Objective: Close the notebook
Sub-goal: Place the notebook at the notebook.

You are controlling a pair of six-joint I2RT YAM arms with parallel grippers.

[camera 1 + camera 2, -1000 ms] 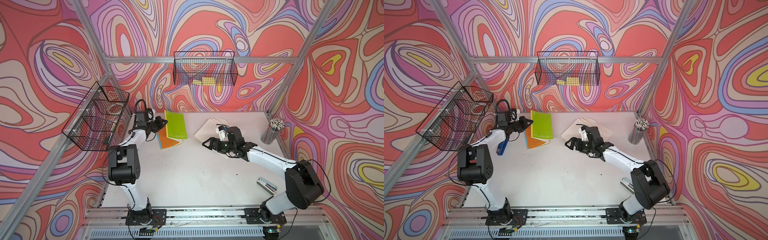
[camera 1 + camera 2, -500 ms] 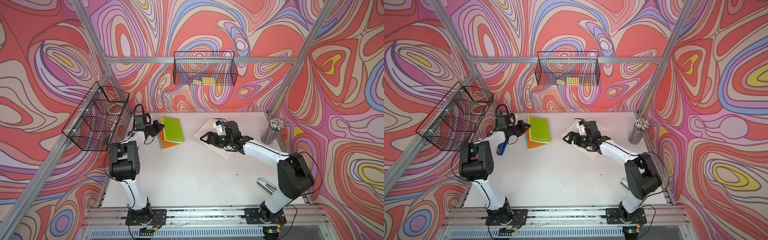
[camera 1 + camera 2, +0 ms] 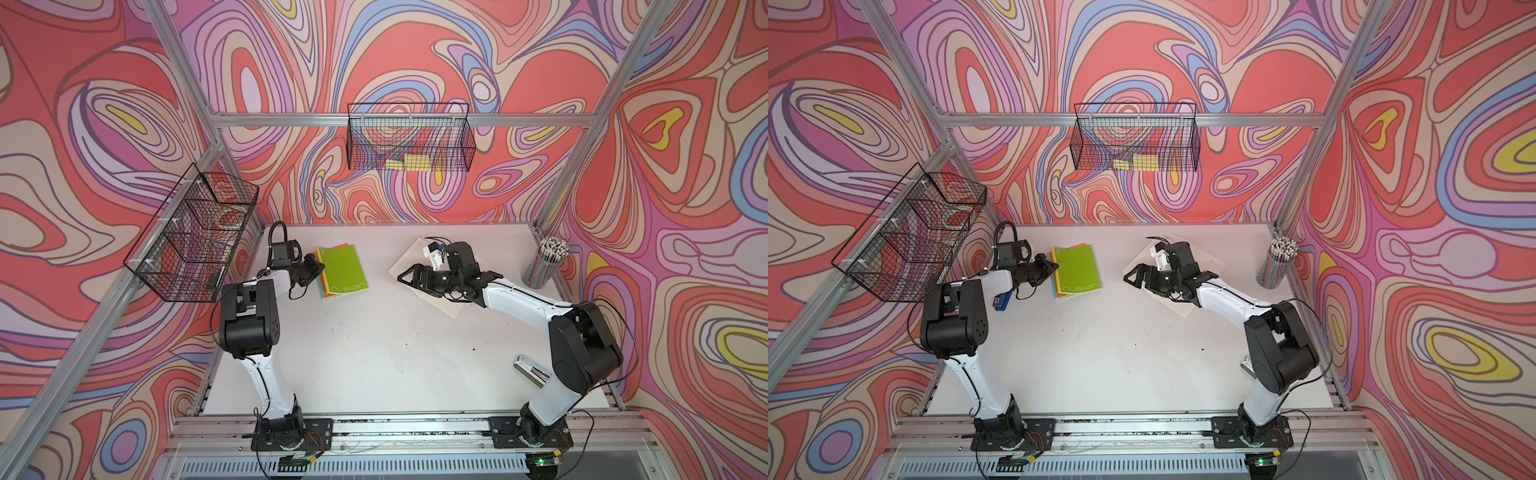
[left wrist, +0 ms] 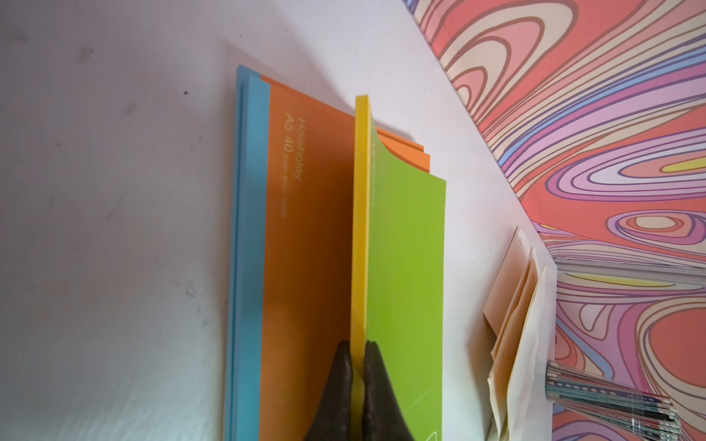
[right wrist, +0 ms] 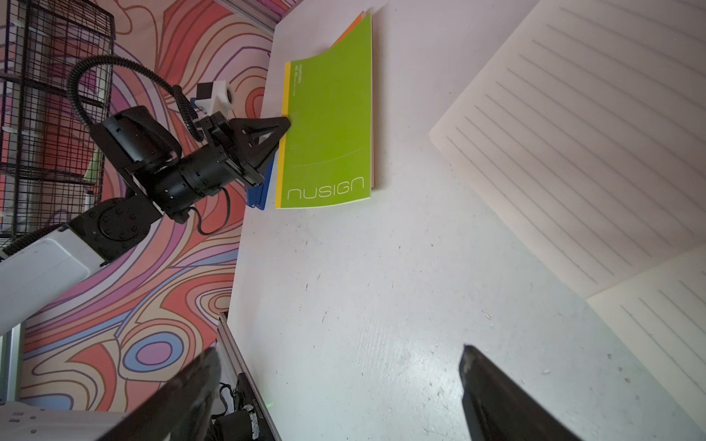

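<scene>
The notebook [image 3: 452,309] [image 3: 1209,258] lies open at the back right, its lined cream pages [image 5: 573,133] facing up. My right gripper [image 3: 409,280] [image 3: 1133,279] [image 5: 340,353] hovers open by the notebook's left edge, with only bare table between its fingers. At the back left a green notebook [image 3: 343,270] [image 3: 1077,268] [image 5: 328,126] tops a stack. My left gripper [image 3: 322,268] [image 3: 1055,268] [image 4: 358,345] is shut on the yellow spine edge of the green notebook [image 4: 405,267], which is raised off the orange notebook [image 4: 305,229] below.
Another orange notebook [image 4: 250,229] lies at the bottom of the stack. A cup of pencils [image 3: 544,266] stands at the back right, a silver stapler [image 3: 530,372] at the front right and a blue stapler [image 3: 1001,301] by the left arm. Wire baskets [image 3: 409,141] [image 3: 191,241] hang on the walls.
My left gripper has drawn the green notebook a little toward the front. The right gripper has moved slightly back and left over the open notebook, staying open.
</scene>
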